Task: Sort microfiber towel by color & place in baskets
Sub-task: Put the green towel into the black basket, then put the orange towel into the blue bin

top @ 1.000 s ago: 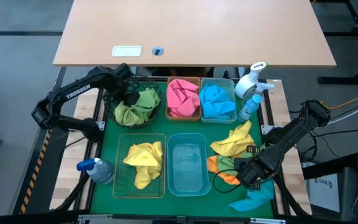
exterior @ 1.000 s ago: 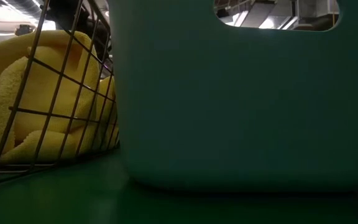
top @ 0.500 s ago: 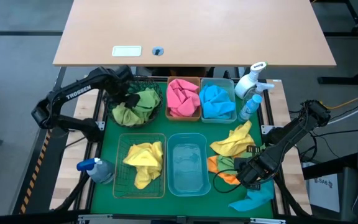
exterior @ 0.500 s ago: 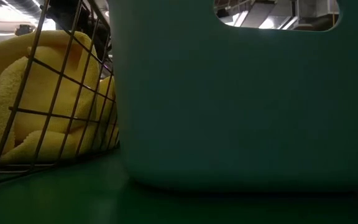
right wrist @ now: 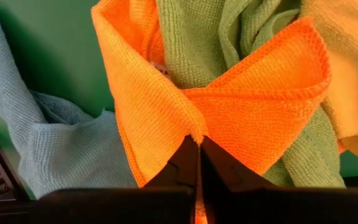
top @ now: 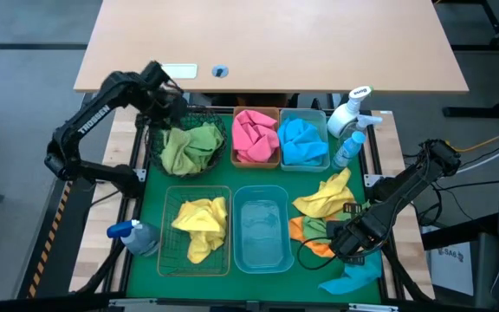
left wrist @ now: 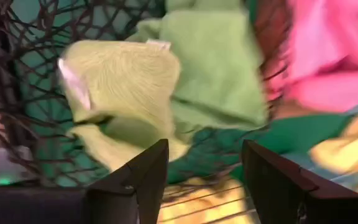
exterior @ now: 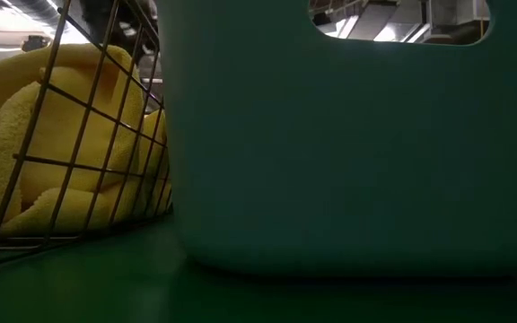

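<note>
Microfiber towels, nubbly and crumpled: green ones [top: 189, 147] heaped in the dark green wire-mesh basket [top: 156, 132]; pink [top: 255, 135] in the amber bin [top: 257, 162]; blue [top: 302, 140] in the pale blue bin [top: 304, 113]; yellow [top: 202, 223] in the rectangular wire basket [top: 171, 260]. Loose pile on the green mat [top: 150, 191]: yellow, green, teal, and an orange towel [right wrist: 166, 118]. Right gripper [right wrist: 197, 142] pinches the orange fold. Left gripper [left wrist: 204, 163] half open above the mesh basket, empty.
</note>
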